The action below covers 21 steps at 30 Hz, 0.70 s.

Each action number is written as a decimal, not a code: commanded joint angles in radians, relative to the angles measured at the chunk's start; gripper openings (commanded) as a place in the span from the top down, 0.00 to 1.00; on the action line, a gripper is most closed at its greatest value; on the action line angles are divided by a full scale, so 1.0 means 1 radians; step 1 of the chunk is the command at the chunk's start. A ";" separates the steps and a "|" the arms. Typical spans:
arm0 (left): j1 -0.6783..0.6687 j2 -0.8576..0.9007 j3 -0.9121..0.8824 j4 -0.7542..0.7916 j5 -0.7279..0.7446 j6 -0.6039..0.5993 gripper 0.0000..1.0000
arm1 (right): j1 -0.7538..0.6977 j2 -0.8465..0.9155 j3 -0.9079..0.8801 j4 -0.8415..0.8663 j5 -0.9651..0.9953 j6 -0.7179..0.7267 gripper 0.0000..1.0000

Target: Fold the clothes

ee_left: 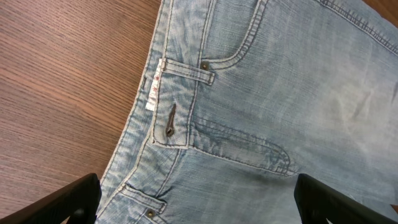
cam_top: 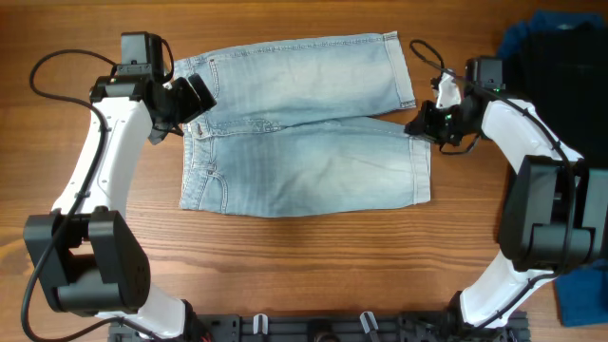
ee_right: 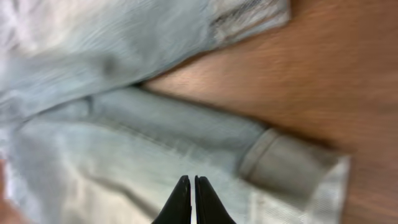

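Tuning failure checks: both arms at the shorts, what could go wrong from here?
Right gripper is shut over the shorts with no denim visibly pinched; a lift may come up empty.
Left gripper is open over the waistband; closing might catch only one layer.
Dark garments lie beside the right arm; a swing could snag them.
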<state>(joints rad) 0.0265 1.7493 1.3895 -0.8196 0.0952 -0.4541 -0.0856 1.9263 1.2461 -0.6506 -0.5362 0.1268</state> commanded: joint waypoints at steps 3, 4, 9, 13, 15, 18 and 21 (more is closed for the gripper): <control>0.005 0.001 0.002 -0.001 -0.010 0.005 0.00 | 0.007 -0.003 -0.005 -0.093 0.141 -0.018 0.96; 0.005 0.001 0.002 -0.001 -0.010 0.005 0.00 | 0.008 -0.003 -0.010 -0.095 0.188 -0.019 0.96; 0.005 0.001 0.002 -0.001 -0.010 0.005 0.00 | 0.008 -0.002 -0.075 0.015 0.285 0.008 0.96; 0.005 0.001 0.002 -0.001 -0.010 0.005 0.00 | 0.008 -0.002 -0.122 0.138 0.270 0.042 0.96; 0.005 0.001 0.002 -0.001 -0.010 0.005 0.00 | 0.008 -0.002 -0.126 0.175 0.215 0.056 0.96; 0.005 0.001 0.002 -0.001 -0.010 0.005 0.00 | 0.005 -0.002 -0.125 0.181 0.172 0.054 0.96; 0.005 0.001 0.002 -0.001 -0.010 0.005 0.00 | 0.004 -0.002 -0.124 0.180 0.097 0.005 0.96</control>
<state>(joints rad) 0.0265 1.7493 1.3895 -0.8196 0.0952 -0.4545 -0.0856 1.9251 1.1324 -0.4770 -0.3431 0.1612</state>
